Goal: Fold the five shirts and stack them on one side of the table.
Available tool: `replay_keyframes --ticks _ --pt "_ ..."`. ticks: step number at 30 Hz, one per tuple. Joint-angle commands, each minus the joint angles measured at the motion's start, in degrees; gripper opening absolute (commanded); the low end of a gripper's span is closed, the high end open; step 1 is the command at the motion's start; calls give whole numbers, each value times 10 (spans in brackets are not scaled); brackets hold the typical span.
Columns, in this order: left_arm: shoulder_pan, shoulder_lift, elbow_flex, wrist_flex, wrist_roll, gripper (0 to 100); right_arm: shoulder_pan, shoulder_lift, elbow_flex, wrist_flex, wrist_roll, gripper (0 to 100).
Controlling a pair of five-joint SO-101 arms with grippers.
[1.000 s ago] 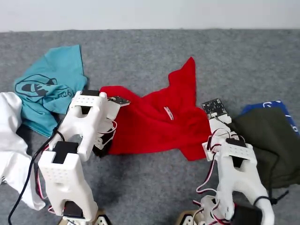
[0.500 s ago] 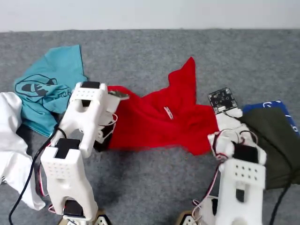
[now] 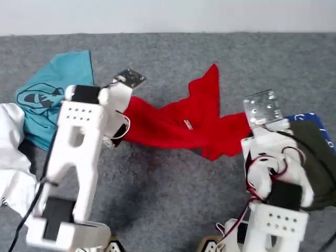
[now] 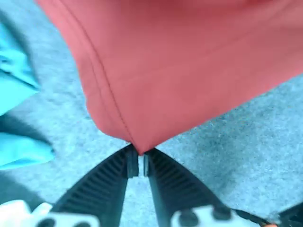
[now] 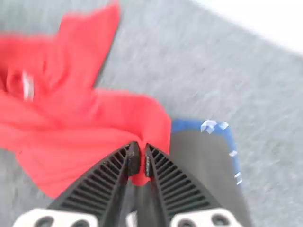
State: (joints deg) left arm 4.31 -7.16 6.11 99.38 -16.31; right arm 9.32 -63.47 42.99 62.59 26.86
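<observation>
Key relation: the red shirt (image 3: 178, 128) was strung btwn both grippers, long axis running L–R across table ctr. Each arm held one end, so neither was nearer overall.

L gripper (image 4: 137, 156) was clamped tight on a hemmed corner of the shirt, and the fabric fanned away from the tips. R gripper (image 5: 139, 161) was likewise pinched on a red edge at the opposite end, just beside the dark olive shirt (image 3: 315, 157). The mid-span looked raised off the table (image 3: 173, 205), w/ shadow beneath. One pointed flap reached toward the far edge.

Materials:
- Red shirt: thin matte knit, limp and creased, w/ stitched hem and a small white label.
- Table cover: grey felt-like mat, prob. grippy against dragged cloth.
- Teal shirt (image 3: 52, 100): dark print, crumpled at the L side, touching a white shirt (image 3: 13, 157).
- Olive shirt: lay over a blue shirt (image 3: 307, 118) at the R side.

Only the olive and blue shirts appeared folded yet.
</observation>
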Motion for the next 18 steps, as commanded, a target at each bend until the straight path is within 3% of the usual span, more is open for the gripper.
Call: replay_keyframes --ticks 1,11,18 --pt "-20 -101 -3 11 8 13 0 -15 -74 2 -36 10" --pt "-87 -355 -7 -11 8 13 0 -20 -221 23 -127 9" --pt "-87 -525 -7 -32 9 13 0 -20 -375 89 -137 9"
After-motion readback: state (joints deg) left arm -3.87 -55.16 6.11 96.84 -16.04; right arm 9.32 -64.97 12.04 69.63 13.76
